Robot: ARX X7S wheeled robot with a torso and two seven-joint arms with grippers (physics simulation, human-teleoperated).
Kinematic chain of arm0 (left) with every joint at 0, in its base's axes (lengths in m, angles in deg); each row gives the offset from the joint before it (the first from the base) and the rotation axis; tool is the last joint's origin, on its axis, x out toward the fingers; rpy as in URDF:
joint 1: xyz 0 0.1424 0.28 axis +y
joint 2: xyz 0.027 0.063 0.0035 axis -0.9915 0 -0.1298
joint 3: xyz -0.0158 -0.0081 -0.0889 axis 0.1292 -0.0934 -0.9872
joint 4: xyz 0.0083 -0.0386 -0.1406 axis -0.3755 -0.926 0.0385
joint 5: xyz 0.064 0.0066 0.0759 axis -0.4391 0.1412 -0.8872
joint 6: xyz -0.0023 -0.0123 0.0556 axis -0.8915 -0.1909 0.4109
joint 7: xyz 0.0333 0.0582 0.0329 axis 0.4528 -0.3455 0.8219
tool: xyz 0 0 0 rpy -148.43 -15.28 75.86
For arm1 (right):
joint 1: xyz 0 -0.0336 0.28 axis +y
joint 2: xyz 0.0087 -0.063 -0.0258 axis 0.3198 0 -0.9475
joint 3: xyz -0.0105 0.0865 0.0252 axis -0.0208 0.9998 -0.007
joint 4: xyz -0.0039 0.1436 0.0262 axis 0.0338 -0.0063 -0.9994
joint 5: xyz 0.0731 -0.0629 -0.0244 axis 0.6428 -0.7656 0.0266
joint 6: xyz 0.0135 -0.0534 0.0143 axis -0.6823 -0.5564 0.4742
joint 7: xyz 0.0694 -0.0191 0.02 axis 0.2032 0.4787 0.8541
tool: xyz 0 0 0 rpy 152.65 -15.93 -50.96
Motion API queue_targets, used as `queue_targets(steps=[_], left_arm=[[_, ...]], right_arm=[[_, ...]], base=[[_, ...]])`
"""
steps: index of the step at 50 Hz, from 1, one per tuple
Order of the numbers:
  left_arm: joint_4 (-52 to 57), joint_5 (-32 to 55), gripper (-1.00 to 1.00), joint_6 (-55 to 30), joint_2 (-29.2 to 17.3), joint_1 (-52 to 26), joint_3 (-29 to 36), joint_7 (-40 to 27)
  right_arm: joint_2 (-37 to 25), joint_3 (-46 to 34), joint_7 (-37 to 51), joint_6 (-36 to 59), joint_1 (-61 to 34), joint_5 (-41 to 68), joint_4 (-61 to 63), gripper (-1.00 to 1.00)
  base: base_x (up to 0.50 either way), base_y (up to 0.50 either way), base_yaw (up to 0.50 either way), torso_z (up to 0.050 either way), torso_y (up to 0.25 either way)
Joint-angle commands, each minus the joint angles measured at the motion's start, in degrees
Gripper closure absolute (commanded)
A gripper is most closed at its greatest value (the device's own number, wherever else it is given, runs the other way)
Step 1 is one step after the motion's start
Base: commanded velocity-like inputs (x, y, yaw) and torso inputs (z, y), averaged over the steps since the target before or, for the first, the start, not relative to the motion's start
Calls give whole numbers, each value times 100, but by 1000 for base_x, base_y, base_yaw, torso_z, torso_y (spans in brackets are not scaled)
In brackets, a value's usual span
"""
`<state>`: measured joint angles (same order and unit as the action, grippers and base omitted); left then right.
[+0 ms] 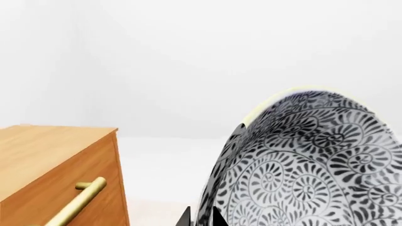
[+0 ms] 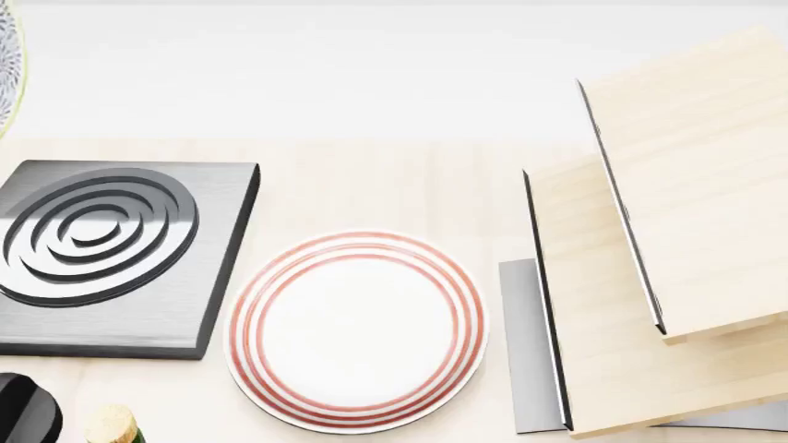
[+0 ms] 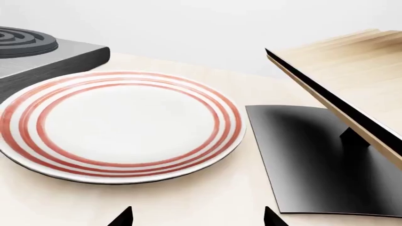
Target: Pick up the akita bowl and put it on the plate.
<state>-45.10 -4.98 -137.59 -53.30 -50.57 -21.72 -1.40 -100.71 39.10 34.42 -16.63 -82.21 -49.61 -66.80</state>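
Note:
The akita bowl (image 1: pixel 314 165), grey-and-white floral with a pale rim, fills one side of the left wrist view, lifted in the air. My left gripper (image 1: pixel 201 219) is shut on its wall, one fingertip on each side. In the head view only a sliver of the bowl (image 2: pixel 6 74) shows at the top left edge. The plate (image 2: pixel 357 330), white with red rings, lies flat on the light wooden counter with nothing on it. My right gripper (image 3: pixel 197 217) is open and holds nothing, low over the counter just short of the plate (image 3: pixel 122 123).
A dark grey square burner (image 2: pixel 111 249) with raised rings sits left of the plate. A tilted wooden rack (image 2: pixel 665 231) on a metal base stands to the right. A wooden cabinet (image 1: pixel 56 174) with a brass handle shows beside the bowl. A dark knob (image 2: pixel 25 411) and a cork top (image 2: pixel 113 425) sit at the front left.

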Motion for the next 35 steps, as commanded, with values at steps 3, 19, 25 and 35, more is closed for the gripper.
queue_targets(steps=[3, 19, 25, 35], left_arm=[[-592, 45, 100, 121, 714, -496, 168, -27], [-1327, 348, 100, 142, 1542, -866, 220, 70], [-1856, 656, 100, 63, 1932, -1023, 93, 140], [-2645, 735, 100, 203, 2341, -1183, 13, 213]], right_arm=[[-9, -43, 14, 11, 0, 5, -73, -100], [-9, -92, 31, 35, -19, 9, -90, -100], [-12, -78, 27, 15, -18, 53, -118, -100], [31, -117, -1, -63, -46, 60, -285, -100]], base=[[0, 0, 0, 0, 0], [0, 0, 0, 0, 0], [0, 0, 0, 0, 0], [0, 0, 1, 0, 0]])
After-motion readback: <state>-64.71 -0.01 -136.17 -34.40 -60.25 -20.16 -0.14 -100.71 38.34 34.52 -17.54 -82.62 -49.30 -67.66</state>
